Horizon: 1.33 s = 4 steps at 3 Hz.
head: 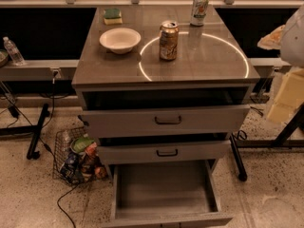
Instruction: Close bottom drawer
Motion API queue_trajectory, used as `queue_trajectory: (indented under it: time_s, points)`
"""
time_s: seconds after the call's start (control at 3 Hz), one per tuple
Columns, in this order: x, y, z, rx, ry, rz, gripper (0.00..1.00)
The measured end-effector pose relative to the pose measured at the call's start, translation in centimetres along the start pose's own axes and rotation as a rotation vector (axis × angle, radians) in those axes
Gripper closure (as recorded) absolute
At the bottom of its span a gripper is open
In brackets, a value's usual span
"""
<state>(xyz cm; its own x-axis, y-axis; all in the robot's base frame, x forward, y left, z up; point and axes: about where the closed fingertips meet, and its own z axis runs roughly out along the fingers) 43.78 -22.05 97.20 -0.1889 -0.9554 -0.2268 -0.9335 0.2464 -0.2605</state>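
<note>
Bottom drawer (164, 194) at 6 o'clock, pulled far out, grey interior bare, likely needs a push on its front. Claw (284, 99) at 3 o'clock by the frame edge, apart from the cabinet, wide open. Tabletop (204, 63) carries empty bowl (119, 39) and soda can (168, 41). Wire basket (78, 156) at 8 o'clock, stuffed with snack packets

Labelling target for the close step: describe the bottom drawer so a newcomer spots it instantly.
Grey cabinet mid-frame, hand at the right edge beside its top. The bottom drawer is the lowest of three, near the floor. Only it is pulled far out, its bare grey interior showing.
</note>
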Motion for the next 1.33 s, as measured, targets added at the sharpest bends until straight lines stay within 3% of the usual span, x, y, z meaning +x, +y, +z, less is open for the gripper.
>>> queue_trajectory:
  time_s: [0.67, 1.33]
  points:
    - [2.5, 2.3, 8.3, -0.029, -0.029, -0.055, 0.0]
    - [4.2, 6.1, 20.4, -0.078, -0.071, -0.146, 0.0]
